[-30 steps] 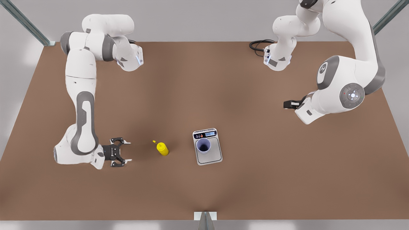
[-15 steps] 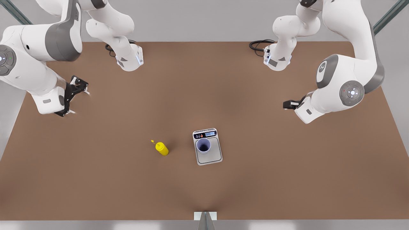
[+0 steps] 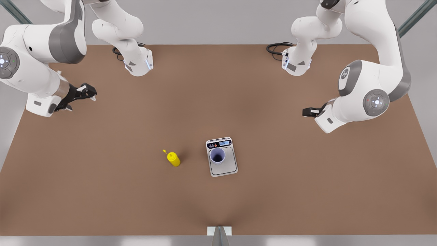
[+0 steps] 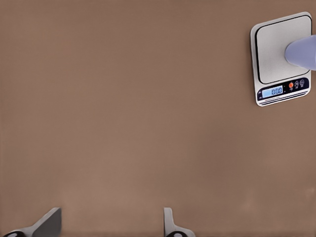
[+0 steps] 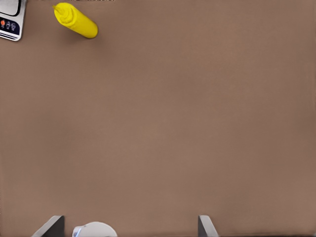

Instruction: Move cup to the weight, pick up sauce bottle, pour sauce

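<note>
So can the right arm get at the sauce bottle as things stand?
Probably yes. The right gripper hangs open near the table edge, and only bare table lies between it and the sauce bottle.

Both arms are glossy white with grey bands at the joints. Each has a round grey joint cap (image 3: 376, 101) with a small lit centre. The bases (image 3: 297, 66) carry blue light strips and grey marks, perhaps labels. Black cables (image 3: 276, 48) coil behind the bases. The right end effector (image 3: 87, 93), at the front view's left, is black with pale tips. The left end effector (image 3: 307, 111), at the front view's right, is also black. Its grey fingers (image 4: 49, 224) stand apart.
</note>
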You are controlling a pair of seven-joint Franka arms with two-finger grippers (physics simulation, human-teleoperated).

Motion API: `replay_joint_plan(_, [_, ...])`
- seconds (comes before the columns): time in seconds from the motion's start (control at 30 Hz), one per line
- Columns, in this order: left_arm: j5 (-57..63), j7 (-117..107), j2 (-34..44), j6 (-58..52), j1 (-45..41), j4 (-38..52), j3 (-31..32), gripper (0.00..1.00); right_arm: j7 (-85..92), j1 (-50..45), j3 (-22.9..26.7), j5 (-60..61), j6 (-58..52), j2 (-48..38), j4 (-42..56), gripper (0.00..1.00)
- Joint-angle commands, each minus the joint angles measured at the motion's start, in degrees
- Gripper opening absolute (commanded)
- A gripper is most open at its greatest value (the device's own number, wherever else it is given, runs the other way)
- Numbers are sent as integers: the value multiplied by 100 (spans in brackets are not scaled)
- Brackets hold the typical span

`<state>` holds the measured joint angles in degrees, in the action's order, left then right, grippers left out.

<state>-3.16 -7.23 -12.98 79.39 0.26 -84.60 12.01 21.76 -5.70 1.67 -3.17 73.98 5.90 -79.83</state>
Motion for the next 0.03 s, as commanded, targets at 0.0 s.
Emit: replay_joint_plan(0.0, [-1,11,6,-11,-9,5,3,100,-2334,7,9,0,11,-1,2,100])
